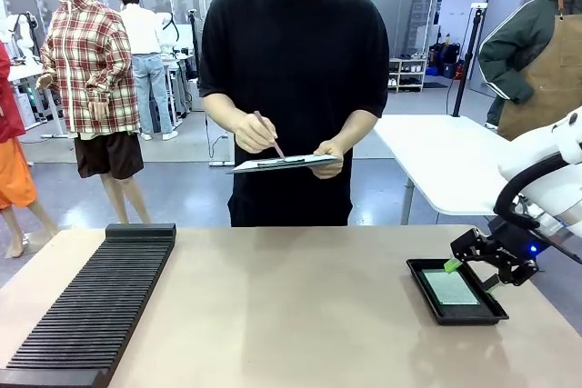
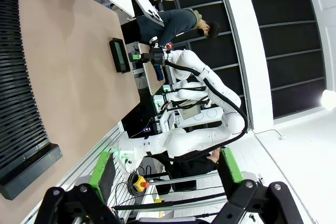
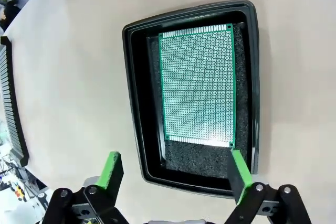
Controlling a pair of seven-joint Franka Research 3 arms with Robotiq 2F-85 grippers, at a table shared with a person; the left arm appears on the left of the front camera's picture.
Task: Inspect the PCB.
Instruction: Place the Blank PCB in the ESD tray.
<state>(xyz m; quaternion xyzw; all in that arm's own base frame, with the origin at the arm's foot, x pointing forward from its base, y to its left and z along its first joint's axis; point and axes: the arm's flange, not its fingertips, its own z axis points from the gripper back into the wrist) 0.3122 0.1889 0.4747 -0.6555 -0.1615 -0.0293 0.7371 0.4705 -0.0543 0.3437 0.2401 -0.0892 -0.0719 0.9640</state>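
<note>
PCB (image 3: 197, 85) flat in black tray (image 3: 137, 103) on tan table (image 1: 291, 315)

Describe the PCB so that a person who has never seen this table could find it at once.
On the brown table, look at the side near the robot's right arm, where a shallow black tray lies below the open right gripper. The PCB lies flat inside it on dark foam. It is the one green thing in the tray, a thin rectangle covered with a grid of tiny holes.

text: none legible | labels: none | numbers: none | signs: none
</note>
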